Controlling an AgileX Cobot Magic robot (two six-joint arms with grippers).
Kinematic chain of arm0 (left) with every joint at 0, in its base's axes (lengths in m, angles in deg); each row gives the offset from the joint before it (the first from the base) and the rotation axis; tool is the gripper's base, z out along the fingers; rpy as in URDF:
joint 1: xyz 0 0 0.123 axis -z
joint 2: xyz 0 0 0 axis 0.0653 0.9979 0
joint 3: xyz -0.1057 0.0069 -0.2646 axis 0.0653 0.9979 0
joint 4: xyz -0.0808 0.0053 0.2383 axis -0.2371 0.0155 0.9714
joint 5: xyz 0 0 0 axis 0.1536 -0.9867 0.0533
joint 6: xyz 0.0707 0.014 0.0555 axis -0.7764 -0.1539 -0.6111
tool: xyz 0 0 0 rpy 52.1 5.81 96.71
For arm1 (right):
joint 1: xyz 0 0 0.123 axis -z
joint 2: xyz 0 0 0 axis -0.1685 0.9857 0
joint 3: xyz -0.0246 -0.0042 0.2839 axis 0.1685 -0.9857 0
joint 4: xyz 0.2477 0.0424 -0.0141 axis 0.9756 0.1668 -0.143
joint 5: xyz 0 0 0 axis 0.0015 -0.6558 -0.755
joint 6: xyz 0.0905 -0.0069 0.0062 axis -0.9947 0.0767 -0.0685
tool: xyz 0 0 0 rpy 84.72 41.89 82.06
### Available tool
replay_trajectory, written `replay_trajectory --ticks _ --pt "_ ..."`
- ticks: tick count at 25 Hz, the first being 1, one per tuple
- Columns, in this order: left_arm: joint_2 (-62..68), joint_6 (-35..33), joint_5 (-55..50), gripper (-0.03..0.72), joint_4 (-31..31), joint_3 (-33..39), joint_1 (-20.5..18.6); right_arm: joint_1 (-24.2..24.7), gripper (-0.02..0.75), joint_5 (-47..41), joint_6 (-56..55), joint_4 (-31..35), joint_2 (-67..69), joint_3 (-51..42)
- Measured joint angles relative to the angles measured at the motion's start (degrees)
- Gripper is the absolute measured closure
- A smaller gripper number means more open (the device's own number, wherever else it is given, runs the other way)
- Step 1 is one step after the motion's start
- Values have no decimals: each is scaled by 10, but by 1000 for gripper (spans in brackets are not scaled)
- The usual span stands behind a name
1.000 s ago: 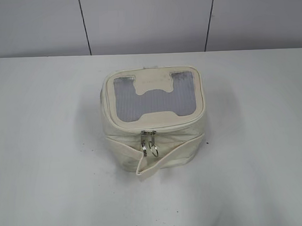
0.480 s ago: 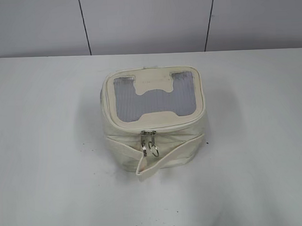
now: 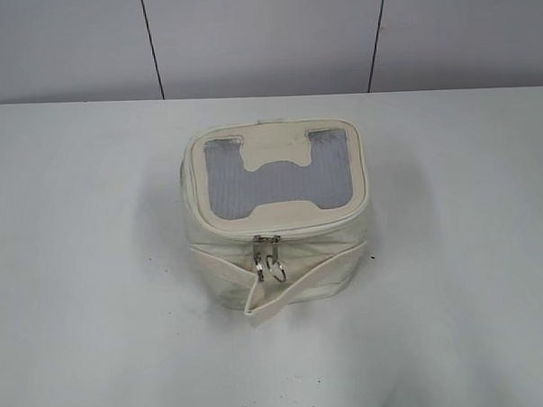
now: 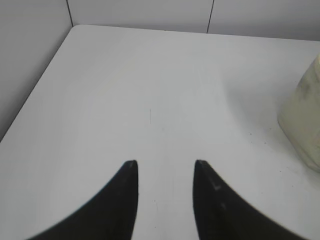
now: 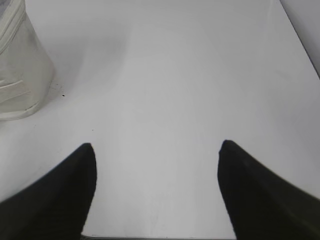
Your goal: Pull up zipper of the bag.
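The cream-white boxy bag (image 3: 276, 212) stands at the middle of the white table, its grey ribbed window top with the H-shaped patch facing up. The zipper (image 3: 267, 255) runs round the top rim; two silver sliders with ring pulls sit side by side at the front, above the wide strap. Neither arm shows in the exterior view. My left gripper (image 4: 166, 162) is open and empty over bare table, with the bag's side (image 4: 304, 120) at the right edge. My right gripper (image 5: 157, 145) is open wide and empty, with the bag (image 5: 22, 75) at the upper left.
The white table (image 3: 94, 265) stretches round the bag on all sides. A grey panelled wall (image 3: 264, 37) stands behind it. The table's left edge and corner show in the left wrist view (image 4: 50, 60).
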State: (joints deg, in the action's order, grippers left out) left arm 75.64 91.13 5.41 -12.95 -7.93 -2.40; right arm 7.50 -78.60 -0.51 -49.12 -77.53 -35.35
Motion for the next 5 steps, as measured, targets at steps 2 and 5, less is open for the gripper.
replay_trajectory --ticks 2,5 --pt "0 0 0 397 0 0 0 0 151 0 0 0 0 0" --pt "0 0 0 397 0 0 0 0 151 0 0 -6 0 0"
